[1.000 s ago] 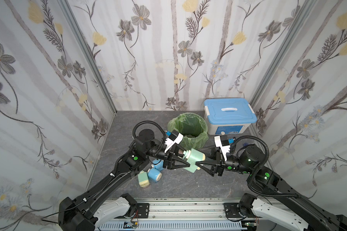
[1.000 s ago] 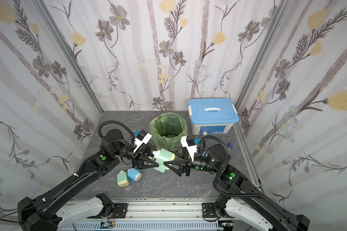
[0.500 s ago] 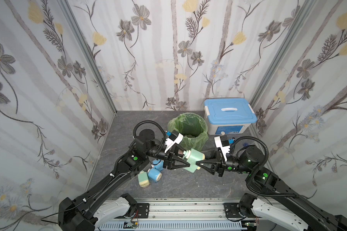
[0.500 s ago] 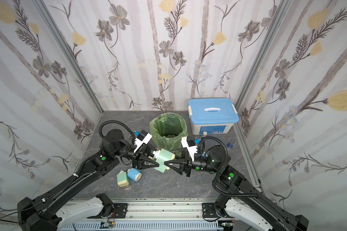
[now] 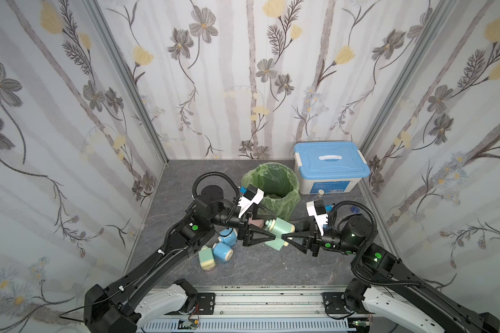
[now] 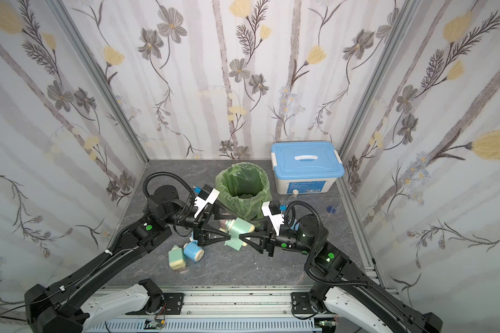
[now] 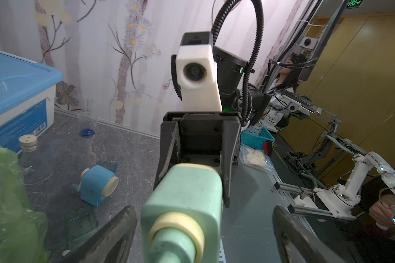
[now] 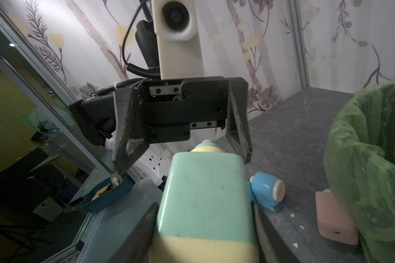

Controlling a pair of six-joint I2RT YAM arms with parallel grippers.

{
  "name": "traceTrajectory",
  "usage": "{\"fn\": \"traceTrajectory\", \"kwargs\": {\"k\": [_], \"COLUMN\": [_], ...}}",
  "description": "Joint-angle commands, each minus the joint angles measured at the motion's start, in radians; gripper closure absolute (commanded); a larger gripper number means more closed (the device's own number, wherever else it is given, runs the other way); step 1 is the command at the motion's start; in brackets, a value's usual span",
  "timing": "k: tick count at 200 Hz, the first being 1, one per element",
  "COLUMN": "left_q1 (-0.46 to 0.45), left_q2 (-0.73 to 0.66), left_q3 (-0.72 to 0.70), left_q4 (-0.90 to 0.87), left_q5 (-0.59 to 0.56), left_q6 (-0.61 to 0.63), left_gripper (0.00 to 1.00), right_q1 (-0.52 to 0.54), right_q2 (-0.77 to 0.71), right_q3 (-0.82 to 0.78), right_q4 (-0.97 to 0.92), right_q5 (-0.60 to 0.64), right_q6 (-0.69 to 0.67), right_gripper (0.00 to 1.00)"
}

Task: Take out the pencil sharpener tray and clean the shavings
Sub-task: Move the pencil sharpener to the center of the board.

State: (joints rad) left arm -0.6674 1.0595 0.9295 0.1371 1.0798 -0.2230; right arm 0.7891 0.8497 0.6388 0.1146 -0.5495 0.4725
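Hazard: the sharpener (image 5: 279, 227) hangs above the table (image 5: 257, 268) just in front of the bin (image 5: 286, 201). It is pinched at one end by the right gripper (image 7: 195, 173) alone, so a weak hold could let it tip or drop. A clear green tray already lies out on the table, where shavings (image 8: 302, 227) lie too, beside the bin. Pose: both arms reach inward with wrists about level and grippers nose to nose; the left gripper (image 8: 184, 159) is spread wide astride the sharpener's other end, touching nothing.
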Motion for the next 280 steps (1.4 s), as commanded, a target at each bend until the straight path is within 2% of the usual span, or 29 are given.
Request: {"fn": "traceTrajectory", "kwargs": {"k": [1, 30, 59, 93, 126, 150, 180, 221, 250, 280], "left_q1": [0.018, 0.055, 0.092, 0.115, 0.127, 0.131, 0.132, 0.131, 0.134, 0.134], "left_q2": [-0.007, -0.031, -0.054, -0.053, -0.051, -0.059, -0.052, -0.055, -0.056, -0.070], "left_q3": [0.006, -0.023, -0.053, -0.056, -0.059, -0.064, -0.060, -0.067, -0.073, -0.075], "left_q4": [-0.021, 0.036, 0.094, 0.111, 0.125, 0.132, 0.136, 0.145, 0.153, 0.143], "left_q5": [-0.131, -0.246, -0.297, -0.337, -0.339, -0.340, -0.333, -0.332, -0.330, -0.333], "left_q6": [0.025, -0.025, -0.066, -0.088, -0.108, -0.114, -0.122, -0.127, -0.131, -0.124], "left_gripper": [0.02, 0.00, 0.00, 0.00, 0.00, 0.00, 0.00, 0.00, 0.00, 0.00], "right_q1": [-0.002, 0.000, 0.013, 0.044, 0.078, 0.104, 0.117, 0.136, 0.148, 0.166], "right_q2": [-0.011, -0.023, -0.017, 0.054, 0.208, 0.263, 0.312, 0.424, 0.525, 0.603], "right_q3": [-0.041, -0.144, -0.268, -0.332, -0.320, -0.346, -0.372, -0.327, -0.265, -0.221], "right_q4": [0.000, -0.005, 0.051, 0.129, 0.151, 0.198, 0.290, 0.305, 0.229, 0.172], "right_q5": [0.078, 0.178, 0.295, 0.430, 0.586, 0.717, 0.794, 0.902, 1.030, 1.105], "right_q6": [-0.005, 0.006, 0.025, 0.043, 0.091, 0.130, 0.152, 0.179, 0.264, 0.342], "right_gripper": [0.79, 0.79, 0.79, 0.78, 0.78, 0.78, 0.78, 0.77, 0.76, 0.76]}}
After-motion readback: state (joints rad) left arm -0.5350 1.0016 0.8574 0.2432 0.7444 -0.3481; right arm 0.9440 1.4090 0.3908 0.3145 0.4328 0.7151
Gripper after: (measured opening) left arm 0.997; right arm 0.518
